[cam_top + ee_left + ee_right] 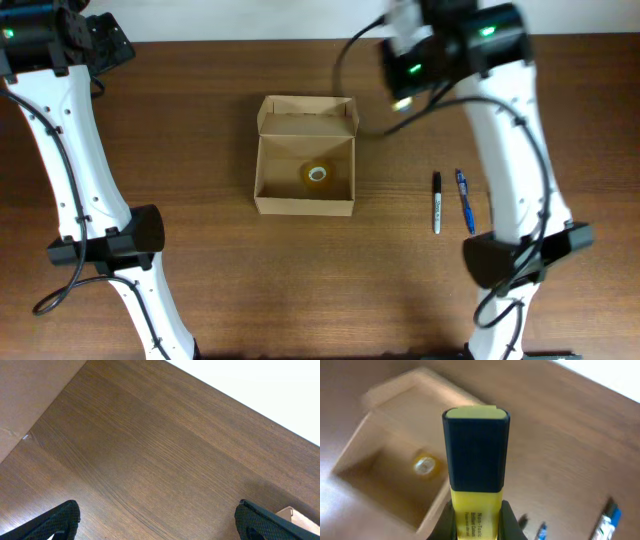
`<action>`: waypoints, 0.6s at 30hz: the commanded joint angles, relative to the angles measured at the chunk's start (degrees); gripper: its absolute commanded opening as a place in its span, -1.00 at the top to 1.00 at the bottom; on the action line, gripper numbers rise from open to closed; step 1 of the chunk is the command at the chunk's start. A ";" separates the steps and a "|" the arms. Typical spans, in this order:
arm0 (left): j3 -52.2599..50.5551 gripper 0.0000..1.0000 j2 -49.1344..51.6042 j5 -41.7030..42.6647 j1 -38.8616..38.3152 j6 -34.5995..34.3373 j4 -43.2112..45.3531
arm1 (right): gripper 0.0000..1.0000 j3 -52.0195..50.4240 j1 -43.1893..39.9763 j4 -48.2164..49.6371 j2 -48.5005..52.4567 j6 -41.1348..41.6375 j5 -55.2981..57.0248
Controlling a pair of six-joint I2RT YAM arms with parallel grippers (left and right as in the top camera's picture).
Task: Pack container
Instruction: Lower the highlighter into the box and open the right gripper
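The container point(305, 205) is an open tan cardboard box at the table's middle, its flap lid standing at the far side. A roll of clear tape point(318, 174) lies inside it; the box also shows in the right wrist view point(380, 445). My right gripper point(477, 517) is shut on a yellow highlighter point(476, 480) with a black cap, held in the air to the right of and above the box. A black pen point(436, 203) and a blue pen point(465, 202) lie on the table right of the box. My left gripper point(157, 522) is open and empty at the far left.
The right arm's elbow is just right of the pens; the left arm's base point(110, 245) stands at the left. A tan cardboard surface point(30, 395) fills the upper left corner of the left wrist view. The table's far edge meets a white wall point(280, 390).
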 commanded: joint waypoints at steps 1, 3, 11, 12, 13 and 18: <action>0.50 -1.00 -1.73 -0.44 0.24 0.72 -0.04 | 0.92 -1.18 6.80 -1.90 3.02 -12.24 -0.68; 0.50 -0.99 -1.73 -0.44 0.24 0.70 -0.04 | 0.92 -2.05 9.33 -1.92 3.54 -16.39 -0.70; 0.50 -1.00 -1.73 -0.44 0.24 0.70 -0.04 | 0.92 -9.16 15.39 3.87 8.31 -25.97 -0.94; 0.50 -1.00 -1.73 -0.44 0.24 0.70 -0.04 | 0.92 -10.08 15.47 4.96 8.83 -25.97 -0.92; 0.50 -1.00 -1.73 -0.44 0.24 0.70 -0.04 | 0.92 -11.50 15.50 6.60 9.25 -25.94 -0.94; 0.50 -1.00 -1.73 -0.44 0.24 0.70 -0.04 | 0.92 -18.01 15.34 13.40 11.45 -25.97 -0.98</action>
